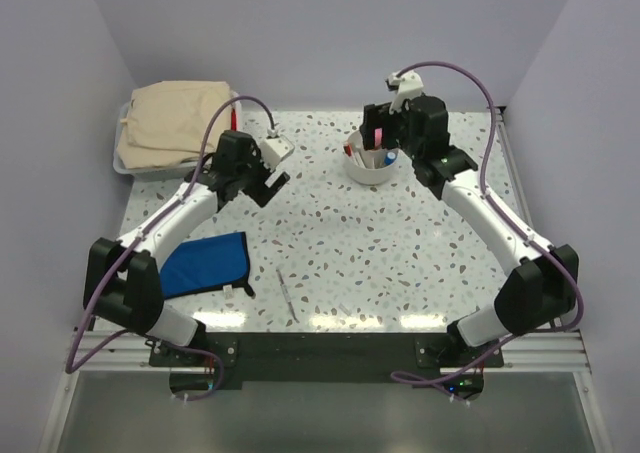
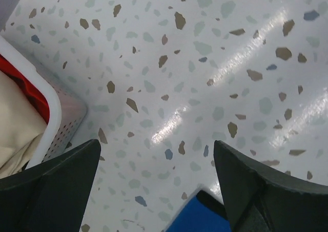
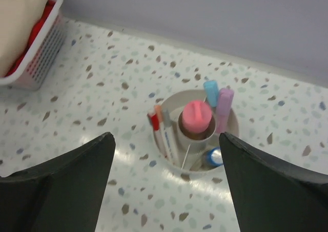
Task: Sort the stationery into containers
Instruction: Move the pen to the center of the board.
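1. Pens stand in the white cup [image 1: 372,176], which sits in the upper middle of the top view.
2. In the right wrist view the cup holds a pink marker [image 3: 197,117] in the middle, a blue-capped stick [image 3: 210,86], a purple marker [image 3: 224,106] and a red-tipped pen [image 3: 154,120].
3. The right gripper [image 3: 166,137] hangs over the cup with its jaws wide apart, and it holds nothing.
4. The left gripper [image 2: 156,150] is at the left middle of the top view, over the speckled table [image 1: 400,253]. Its jaws are wide apart too, with nothing in them.
5. The white bin [image 1: 125,163] is in the upper left corner, and a beige cloth [image 1: 175,118] fills it (something red shows under the cloth).
6. One silver pen [image 1: 287,295] lies on the table at the lower middle, near a blue pouch [image 1: 205,263] on its left.
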Robot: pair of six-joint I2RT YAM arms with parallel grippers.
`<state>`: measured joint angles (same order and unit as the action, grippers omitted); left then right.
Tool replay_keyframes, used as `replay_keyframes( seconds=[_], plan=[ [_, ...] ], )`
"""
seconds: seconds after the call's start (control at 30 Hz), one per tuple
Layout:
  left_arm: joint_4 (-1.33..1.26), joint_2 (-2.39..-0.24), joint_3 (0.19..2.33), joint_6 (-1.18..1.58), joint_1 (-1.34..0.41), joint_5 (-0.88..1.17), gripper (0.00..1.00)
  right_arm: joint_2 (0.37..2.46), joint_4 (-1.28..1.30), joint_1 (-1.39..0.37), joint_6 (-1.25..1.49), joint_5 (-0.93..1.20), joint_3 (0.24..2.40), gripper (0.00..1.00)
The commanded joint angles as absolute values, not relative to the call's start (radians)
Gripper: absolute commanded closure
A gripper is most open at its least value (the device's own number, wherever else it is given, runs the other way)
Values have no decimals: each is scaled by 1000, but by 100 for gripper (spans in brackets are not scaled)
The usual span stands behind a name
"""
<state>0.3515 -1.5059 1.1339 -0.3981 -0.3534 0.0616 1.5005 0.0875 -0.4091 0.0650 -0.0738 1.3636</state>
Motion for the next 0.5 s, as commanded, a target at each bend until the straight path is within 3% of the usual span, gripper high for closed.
replay_keyframes(
  seconds=[0.0, 0.13, 0.3, 0.4, 0.47],
  plan=[
    [469, -1401, 1084, -687, -345, 191, 4, 1437, 348, -420, 103, 207, 1280, 11],
    [729, -1373, 1098, -878, -348, 291, 6, 1364, 428, -445, 95, 273, 1195, 14],
    [856, -1307, 1028, -1092, -354, 362, 14, 1217, 452, -453, 71, 357, 1053, 20],
    [1030, -1272, 1002, -1395, -360, 484, 21, 1126, 500, -454, 52, 324, 1003, 19],
    [1103, -1246, 983, -1566, -362, 598, 15, 1085, 523, -446, 81, 238, 988, 17]
  ],
)
